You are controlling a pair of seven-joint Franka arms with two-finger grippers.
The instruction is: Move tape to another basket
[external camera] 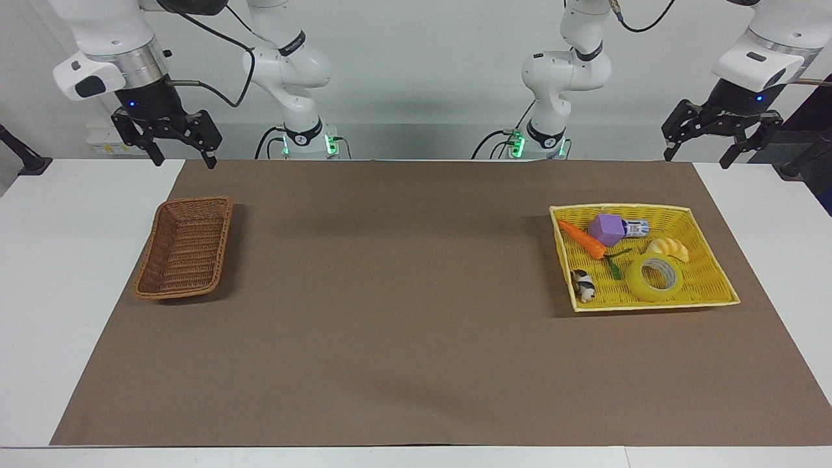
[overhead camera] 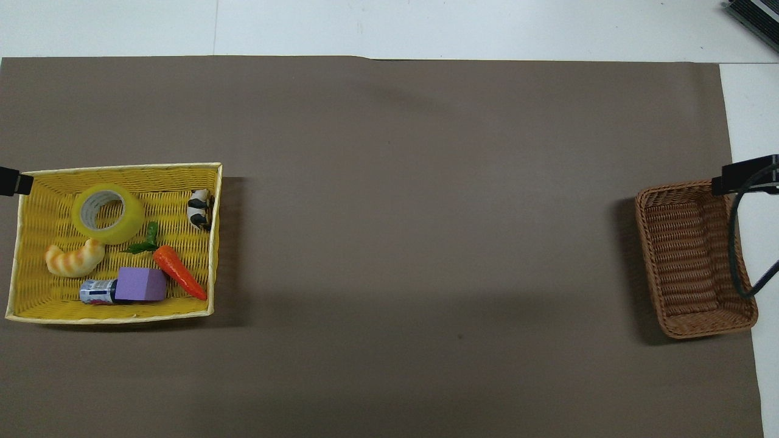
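The tape (external camera: 655, 276), a glossy yellow roll, lies flat in the yellow basket (external camera: 650, 208) at the left arm's end of the table; it also shows in the overhead view (overhead camera: 108, 214). The brown wicker basket (external camera: 185, 250) stands empty at the right arm's end, also seen from overhead (overhead camera: 694, 258). My left gripper (external camera: 697, 159) hangs open and empty over the mat's edge by the robots, apart from the yellow basket. My right gripper (external camera: 184, 162) hangs open and empty over the same edge, by the brown basket.
The yellow basket (overhead camera: 122, 167) also holds a toy carrot (overhead camera: 178, 272), a purple block (overhead camera: 141, 284), a small can (overhead camera: 97, 292), a croissant toy (overhead camera: 73, 258) and a small cow figure (overhead camera: 198, 208). A brown mat (external camera: 403, 312) covers the table.
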